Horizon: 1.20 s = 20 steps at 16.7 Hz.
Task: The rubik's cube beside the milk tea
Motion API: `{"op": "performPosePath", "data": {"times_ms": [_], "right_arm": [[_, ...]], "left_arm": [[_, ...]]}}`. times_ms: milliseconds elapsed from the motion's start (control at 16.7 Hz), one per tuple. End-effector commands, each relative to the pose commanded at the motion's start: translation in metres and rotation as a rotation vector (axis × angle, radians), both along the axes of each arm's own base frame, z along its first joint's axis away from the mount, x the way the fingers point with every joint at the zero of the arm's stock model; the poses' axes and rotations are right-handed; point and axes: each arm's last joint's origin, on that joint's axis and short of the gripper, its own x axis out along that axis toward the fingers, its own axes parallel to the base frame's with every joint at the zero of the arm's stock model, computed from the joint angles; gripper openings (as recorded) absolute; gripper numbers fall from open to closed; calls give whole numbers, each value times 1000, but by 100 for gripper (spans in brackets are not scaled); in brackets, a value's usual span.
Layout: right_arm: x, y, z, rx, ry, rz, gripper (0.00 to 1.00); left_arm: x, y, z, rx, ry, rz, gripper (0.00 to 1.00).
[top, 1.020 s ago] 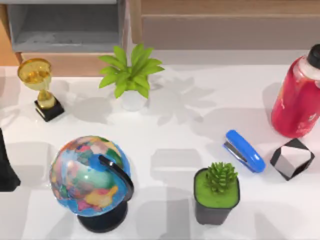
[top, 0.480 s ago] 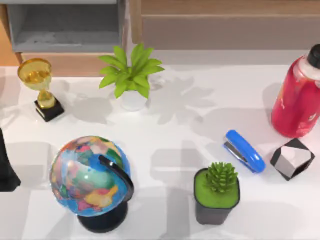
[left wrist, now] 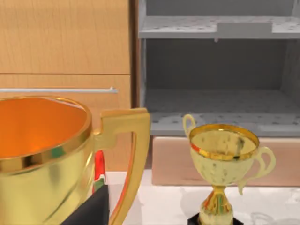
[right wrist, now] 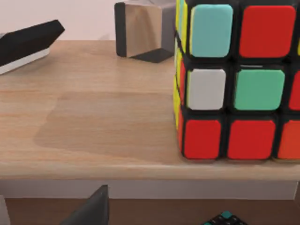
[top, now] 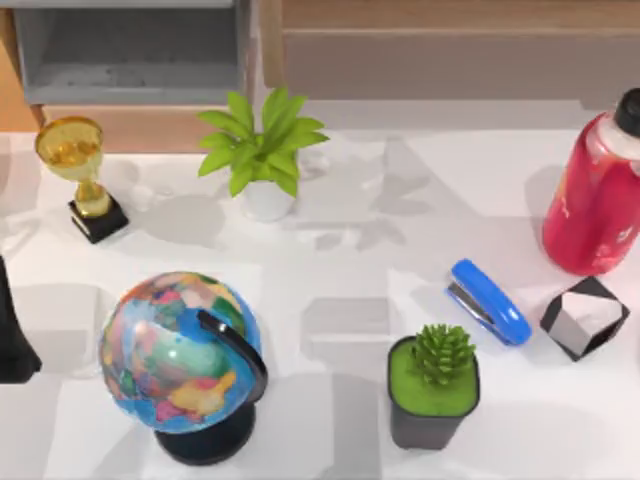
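The rubik's cube, black-edged with white and grey faces, sits on the white table near the right edge. Just behind it stands the milk tea, a big red-pink bottle with a black cap; a small gap lies between them. My left arm is a dark shape at the table's left edge, far from both. One dark finger of my left gripper shows in the left wrist view, and one dark finger of my right gripper shows in the right wrist view.
A blue stapler lies left of the cube, with a potted succulent in front of it. A globe, a gold trophy and a leafy plant stand farther left. A colour-stickered cube rests on a wooden shelf.
The shadows on the table's middle back have shifted shape. No object on the table has moved.
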Motion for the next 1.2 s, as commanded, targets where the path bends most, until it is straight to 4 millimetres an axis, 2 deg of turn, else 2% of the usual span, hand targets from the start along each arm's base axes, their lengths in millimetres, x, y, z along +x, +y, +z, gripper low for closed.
{"op": "performPosePath", "data": {"times_ms": [180, 600, 1020, 1200], "right_arm": [[16, -10, 7, 0, -34, -5, 100], [21, -9, 7, 0, -35, -6, 100], [73, -11, 9, -1, -41, -6, 100], [77, -11, 8, -1, -39, -6, 100]], "left_arm": [[0, 0, 0, 0, 0, 0, 100], [0, 0, 0, 0, 0, 0, 100], [0, 0, 0, 0, 0, 0, 100], [0, 0, 0, 0, 0, 0, 100]]}}
